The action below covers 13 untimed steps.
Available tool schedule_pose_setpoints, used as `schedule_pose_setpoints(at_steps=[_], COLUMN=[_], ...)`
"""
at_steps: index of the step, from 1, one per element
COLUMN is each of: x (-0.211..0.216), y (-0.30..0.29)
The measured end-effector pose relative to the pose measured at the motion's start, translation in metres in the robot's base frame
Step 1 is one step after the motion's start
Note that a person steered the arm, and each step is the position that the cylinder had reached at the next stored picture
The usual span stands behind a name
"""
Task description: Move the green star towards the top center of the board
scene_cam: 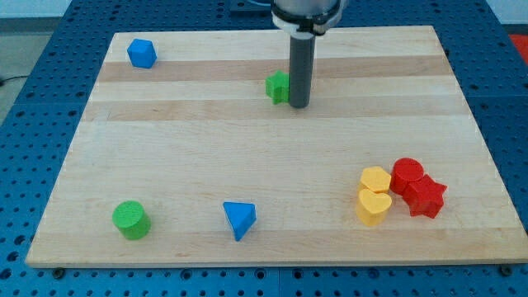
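Observation:
The green star [277, 87] lies near the view's top centre of the wooden board [272, 165], partly hidden behind the rod. My tip [299, 105] rests on the board right against the star's right side, slightly below it. The dark rod rises straight up from there to the arm at the view's top.
A blue block [141, 54] sits at the top left. A green cylinder [130, 219] and a blue triangle [239, 219] lie along the bottom left. Two yellow blocks [374, 196] and two red blocks [417, 188] cluster at the bottom right.

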<state>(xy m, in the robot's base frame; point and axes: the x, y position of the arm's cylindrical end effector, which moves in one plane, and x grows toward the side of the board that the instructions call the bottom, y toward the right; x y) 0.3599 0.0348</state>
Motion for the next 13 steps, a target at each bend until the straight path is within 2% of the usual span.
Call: schedule_pose_setpoints(at_steps=[1, 2, 3, 4, 5, 6, 7, 8, 9, 10, 11, 13], x=[-0.033, -0.026, 0.001, -0.015, -0.066, -0.072, -0.062, -0.026, 0.015, 0.004, -0.046, -0.056], y=[-0.026, -0.027, -0.069, -0.114, -0.061, -0.067, -0.122, -0.12, -0.083, -0.054, -0.036, -0.051])
